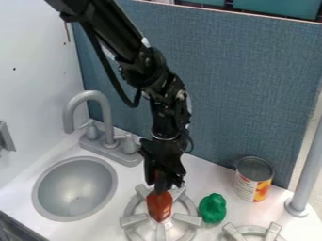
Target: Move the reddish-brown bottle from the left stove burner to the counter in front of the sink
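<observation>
So I had my gripper (161, 186) clamped on a reddish thing (159, 206) at the left burner (187, 219), green lump (213, 208) just to the right.

place: toy kitchen mock-up, not a full home kitchen
basis: small molded fixtures on white bench (211, 179)
stove: grey pronged burner (187, 219) directly below hand (162, 185); second burner (272, 231) lower right of hand, cut by view edge
sink: small round grey basin (74, 186), left of hand
faucet: grey, curved (94, 95), two knobs, upper left of hand
pantry cue: opened food can (248, 187), right of hand
walls: blue fabric-like partition (252, 84) behind hand; white panel (37, 70) far left
beyond partition: teal containers (277, 7)
wider room: can't tell, lab or office
</observation>
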Motion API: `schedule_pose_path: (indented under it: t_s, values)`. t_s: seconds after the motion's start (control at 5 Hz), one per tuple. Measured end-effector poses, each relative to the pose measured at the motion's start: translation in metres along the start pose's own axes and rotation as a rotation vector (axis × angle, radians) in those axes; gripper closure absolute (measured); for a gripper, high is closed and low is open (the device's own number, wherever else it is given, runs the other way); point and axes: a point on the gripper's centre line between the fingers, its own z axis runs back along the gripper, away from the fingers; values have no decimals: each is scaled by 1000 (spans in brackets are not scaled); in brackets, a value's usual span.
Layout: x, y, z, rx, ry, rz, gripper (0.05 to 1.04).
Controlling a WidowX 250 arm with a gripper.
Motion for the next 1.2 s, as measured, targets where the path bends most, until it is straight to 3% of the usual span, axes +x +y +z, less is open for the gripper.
schedule_pose_path:
  t_s: [0.2,0.6,0.8,1.0,1.2]
  values:
    - [-5,-2,9,0,-21,14,714]
    - [-38,-3,75,56,-119,56,714]
    - [-73,11,70,85,18,129,714]
    - [-105,38,46,63,88,213,714]
    - [-123,56,17,44,122,266,714]
